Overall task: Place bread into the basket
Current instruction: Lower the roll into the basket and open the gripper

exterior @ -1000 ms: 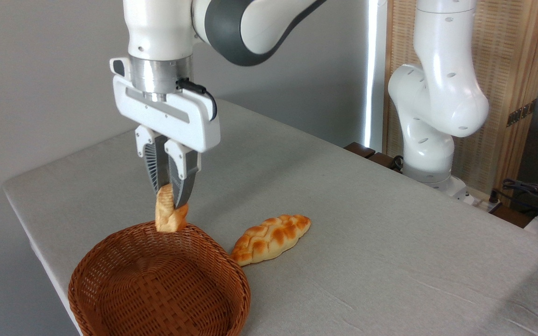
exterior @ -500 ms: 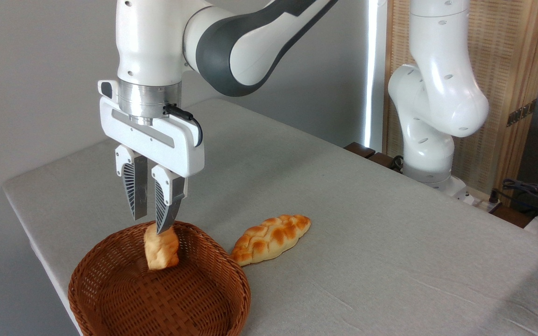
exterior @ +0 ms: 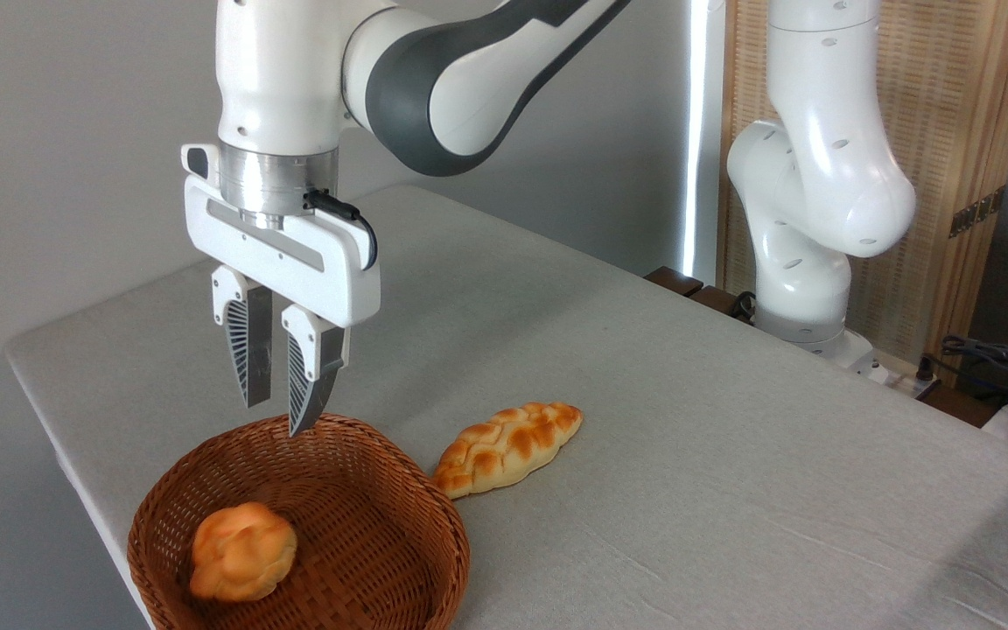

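From my remote seat: the bread [exterior: 242, 551] lies inside the basket [exterior: 399, 525] at the lower left of the frame, resting on the woven floor toward its left wall. It's roundish, so there's barely a long axis; if anything it runs from lower left to upper right, knobbly golden top facing up. Just right of the basket, touching its rim, a braided loaf [exterior: 508, 447] lies on the table [exterior: 731, 455], pointing up-right. Above the basket's far rim my gripper [exterior: 276, 413] hangs empty, fingers apart.
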Robot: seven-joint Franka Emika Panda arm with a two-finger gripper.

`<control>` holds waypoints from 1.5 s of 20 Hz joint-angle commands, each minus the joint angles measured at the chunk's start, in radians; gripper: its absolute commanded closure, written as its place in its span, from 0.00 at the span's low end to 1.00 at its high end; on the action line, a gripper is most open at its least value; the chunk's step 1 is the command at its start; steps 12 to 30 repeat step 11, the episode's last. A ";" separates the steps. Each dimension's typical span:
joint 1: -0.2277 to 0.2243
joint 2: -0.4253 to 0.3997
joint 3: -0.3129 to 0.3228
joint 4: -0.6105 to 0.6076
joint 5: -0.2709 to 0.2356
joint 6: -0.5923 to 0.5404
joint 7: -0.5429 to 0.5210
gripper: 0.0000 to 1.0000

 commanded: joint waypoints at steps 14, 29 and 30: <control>-0.007 -0.096 0.064 0.012 0.015 -0.365 0.288 0.00; -0.007 -0.096 0.064 0.012 0.015 -0.365 0.288 0.00; -0.007 -0.096 0.064 0.012 0.015 -0.365 0.288 0.00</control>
